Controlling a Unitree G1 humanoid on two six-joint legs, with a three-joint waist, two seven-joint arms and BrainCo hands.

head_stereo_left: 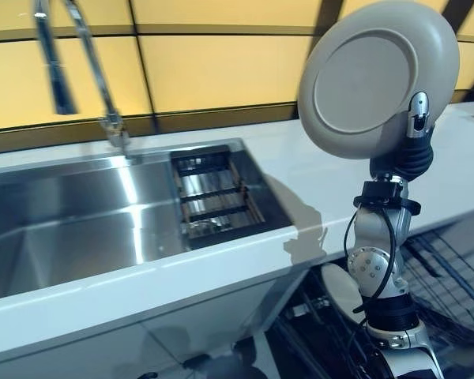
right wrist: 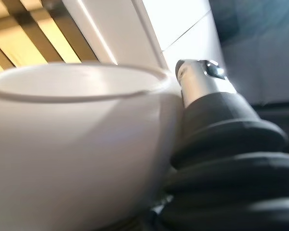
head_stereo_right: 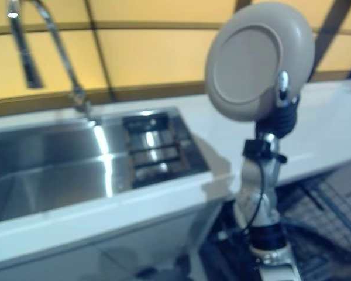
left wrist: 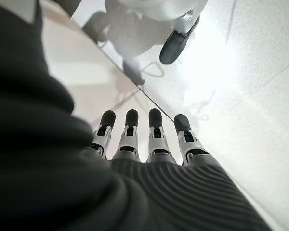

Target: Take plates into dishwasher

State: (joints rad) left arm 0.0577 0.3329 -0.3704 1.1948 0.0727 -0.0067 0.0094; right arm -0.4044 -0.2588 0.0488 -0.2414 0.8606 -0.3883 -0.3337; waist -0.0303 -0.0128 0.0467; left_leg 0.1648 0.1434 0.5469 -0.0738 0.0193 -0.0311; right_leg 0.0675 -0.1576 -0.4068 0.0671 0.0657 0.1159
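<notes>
Right hand (head_stereo_left: 415, 130) grips the plate (head_stereo_left: 375, 79) at its rim, thumb over the edge, plate held upright above the counter (head_stereo_left: 316, 178) right of the sink (head_stereo_left: 87, 221). Left hand (left wrist: 149, 139) hangs with straight fingers, empty.

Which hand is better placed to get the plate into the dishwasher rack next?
Right. The right hand already grips the plate, raised above the counter, with the dishwasher rack right below. The left hand shows only in its wrist view, open, holding nothing.
</notes>
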